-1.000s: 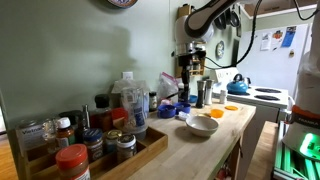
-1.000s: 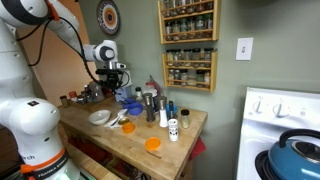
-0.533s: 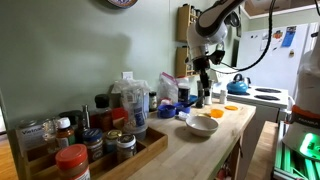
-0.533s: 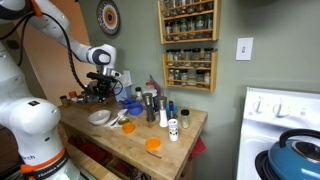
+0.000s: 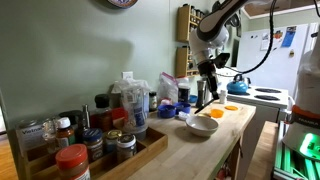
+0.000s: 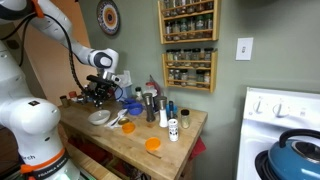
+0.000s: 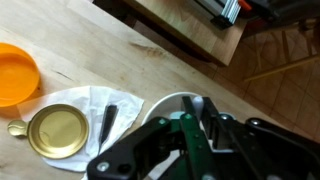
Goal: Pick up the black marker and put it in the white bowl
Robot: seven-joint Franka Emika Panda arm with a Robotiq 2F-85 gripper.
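Exterior view, from the counter end: gripper [image 5: 209, 76] hangs above the white bowl [image 5: 203, 130], fingers clamped high on the black marker [image 5: 205, 93], which slants down and away from the jaws with its low end over the bowl's far rim. Risk, as I judge it: the grip sits near one end and the stick is tilted, so on release it may pivot, strike the rim and tip out onto the wooden counter [image 5: 190, 152], or roll toward the small blue bowl [image 5: 168, 109] close by. Exterior view, from the stove side: gripper [image 6: 101, 96] is just above the white bowl [image 6: 93, 117]; marker too thin to pick out, finger state not readable. Bottles crowd the counter beside the bowl, so a wide swing could knock one. Wrist view: gripper [image 7: 190, 150] fills the lower frame and only an arc of the white bowl [image 7: 165, 103] shows behind it, off-centre; cannot make out the marker between the fingers. Napkin [image 7: 90, 100] with gold lid [image 7: 57, 130] and orange lid [image 7: 14, 75] lie just beside, likely landing spots if the drop is early.
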